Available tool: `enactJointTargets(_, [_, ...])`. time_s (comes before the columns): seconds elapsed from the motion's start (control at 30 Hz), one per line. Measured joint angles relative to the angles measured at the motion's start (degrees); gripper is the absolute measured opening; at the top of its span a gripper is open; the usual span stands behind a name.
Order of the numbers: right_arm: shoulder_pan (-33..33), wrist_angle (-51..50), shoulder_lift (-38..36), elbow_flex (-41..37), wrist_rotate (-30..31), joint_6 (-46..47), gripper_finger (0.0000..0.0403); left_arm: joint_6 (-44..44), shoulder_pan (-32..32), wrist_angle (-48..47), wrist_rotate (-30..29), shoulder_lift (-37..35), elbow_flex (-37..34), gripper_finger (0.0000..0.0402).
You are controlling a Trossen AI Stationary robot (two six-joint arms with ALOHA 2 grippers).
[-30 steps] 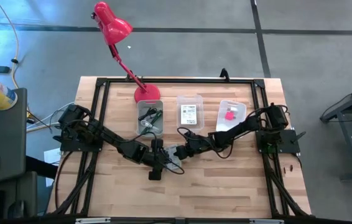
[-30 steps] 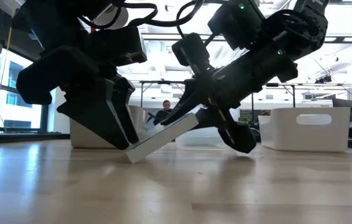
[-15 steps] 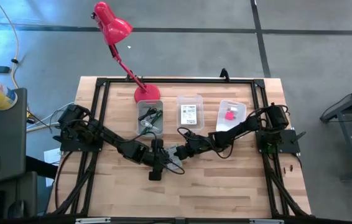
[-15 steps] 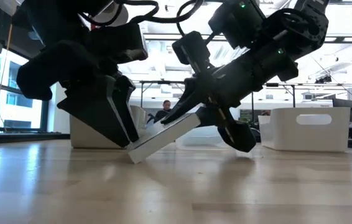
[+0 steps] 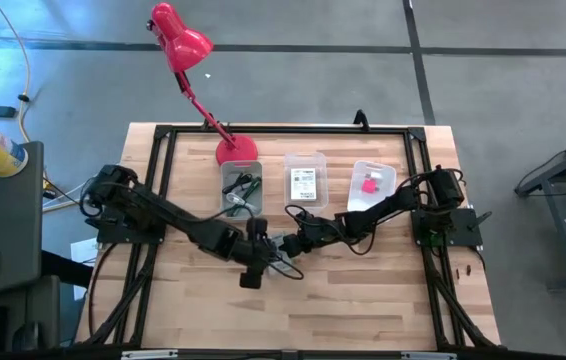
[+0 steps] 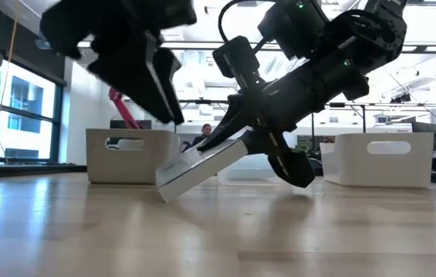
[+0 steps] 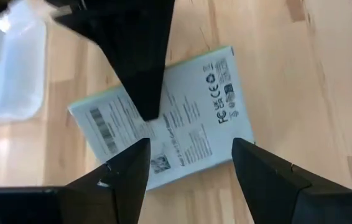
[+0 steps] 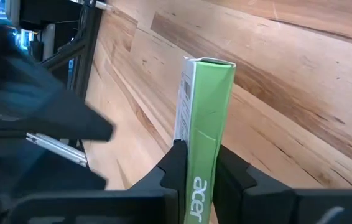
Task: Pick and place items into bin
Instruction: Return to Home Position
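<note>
A flat white box with a green side (image 6: pixel 202 165) stands tilted at the table's middle. It also shows in the left wrist view (image 7: pixel 188 130) and the right wrist view (image 8: pixel 204 106). My right gripper (image 6: pixel 253 142) is shut on its raised end. My left gripper (image 6: pixel 160 85) is open and empty, above the box's low end; in its wrist view the fingers (image 7: pixel 191 168) stand apart over the printed face. From above, the left gripper (image 5: pixel 261 254) and the right gripper (image 5: pixel 288 245) meet near the centre. My right gripper pinches the box's raised end (image 8: pixel 202 155) between its two fingers, one on each broad face. The fingers come slanting down from the table's right. The box is tilted, with its low end (image 6: pixel 164 192) on the table.
Three clear bins stand at the back: one with a green pen and black cable (image 5: pixel 241 190), one with a white card (image 5: pixel 305 184), one with a pink cube (image 5: pixel 371 184). A red desk lamp (image 5: pixel 188 55) stands at the back left. A black frame (image 5: pixel 163 135) rims the table.
My left gripper has let go of the box's low end and gone up, clear of the table. The box has stayed tilted in my right gripper, low end on the table.
</note>
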Motion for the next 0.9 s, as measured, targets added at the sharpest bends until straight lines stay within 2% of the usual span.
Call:
enactJointTargets(0.27, [0.00, 0.09, 0.00, -0.07, -0.09, -0.23, 0.0049, 0.62, -1.43, -17.38, -0.68, -1.66, 7.46, 0.0216])
enactJointTargets(0.43, [0.00, 0.70, 0.00, -0.07, -0.26, -0.76, 0.0043, -1.39, -5.26, -23.13, -5.86, -3.17, 7.74, 0.0216])
enactJointTargets(0.7, [-0.07, 1.88, 0.07, -0.11, -1.09, -1.18, 0.0045, -14.33, -13.31, -35.41, -14.77, -5.79, 7.79, 0.0216])
enactJointTargets(0.9, [0.48, 4.22, 0.02, -0.15, -2.44, -1.31, 0.0040, -27.92, -18.83, -46.55, -18.50, -6.46, 7.79, 0.0216])
